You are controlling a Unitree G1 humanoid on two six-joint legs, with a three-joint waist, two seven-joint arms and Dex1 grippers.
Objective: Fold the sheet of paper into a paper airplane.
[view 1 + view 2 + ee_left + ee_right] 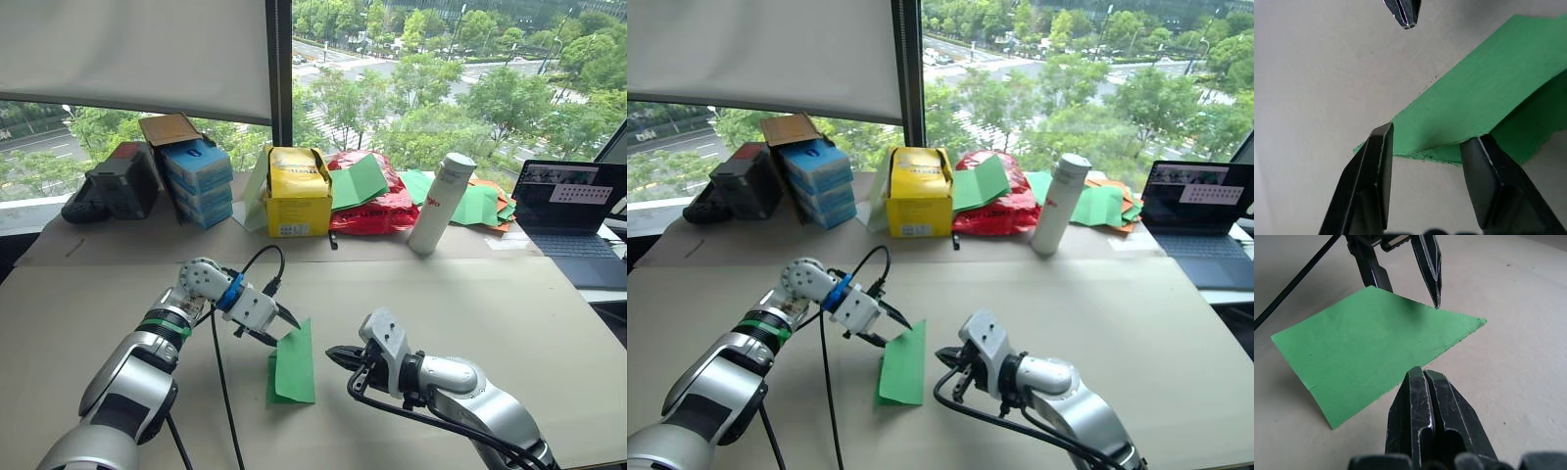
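Low in the frame, right of centre, the right gripper [333, 353] hovers above the tan table [470, 304] with its two black fingers pressed together, holding nothing, tip just beside the paper's edge. Just left of centre lies the sheet of paper [294, 364], bright green and already folded in half into a tall narrow strip. The left gripper [284, 327] has its fingers spread apart, straddling the strip's upper left corner. To do this fold well, the corner probably needs a firm pinch while the right tip pins the strip flat. Along the upper frame stand a yellow box [298, 191] and a white bottle [440, 203].
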